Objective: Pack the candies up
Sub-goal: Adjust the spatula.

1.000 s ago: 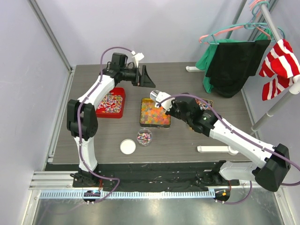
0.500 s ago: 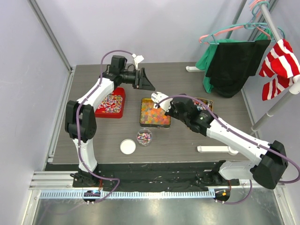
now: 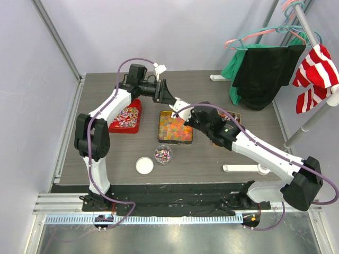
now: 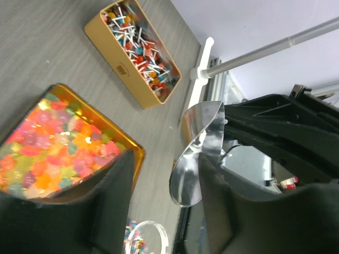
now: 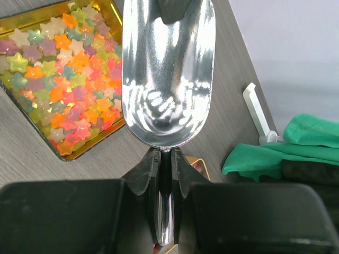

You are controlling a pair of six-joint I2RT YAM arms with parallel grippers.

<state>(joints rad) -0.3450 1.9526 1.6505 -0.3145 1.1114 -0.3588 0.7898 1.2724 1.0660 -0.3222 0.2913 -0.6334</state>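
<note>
My right gripper (image 3: 192, 114) is shut on the handle of a shiny metal scoop (image 3: 178, 106) and holds it, empty, above the far edge of a gold tray (image 3: 161, 136) of star-shaped gummy candies (image 3: 175, 127). In the right wrist view the gripper (image 5: 166, 174) clamps the handle, with the scoop bowl (image 5: 167, 69) beside the gummies (image 5: 58, 69). My left gripper (image 3: 170, 99) is open, and the scoop bowl (image 4: 193, 159) sits between its fingers (image 4: 106, 201), close to the right one. A red tray (image 3: 135, 101) holds wrapped candies (image 3: 125, 115).
A small glass jar (image 3: 163, 154) with some candies and its white lid (image 3: 144, 165) stand near the front. A second gold tray (image 4: 140, 50) of stick candies lies under my right arm. White brackets (image 3: 244, 169) and hanging clothes (image 3: 265, 69) are at the right.
My left gripper has swung right and down toward the scoop. My right gripper has hardly moved the scoop, its bowl now between the left fingers.
</note>
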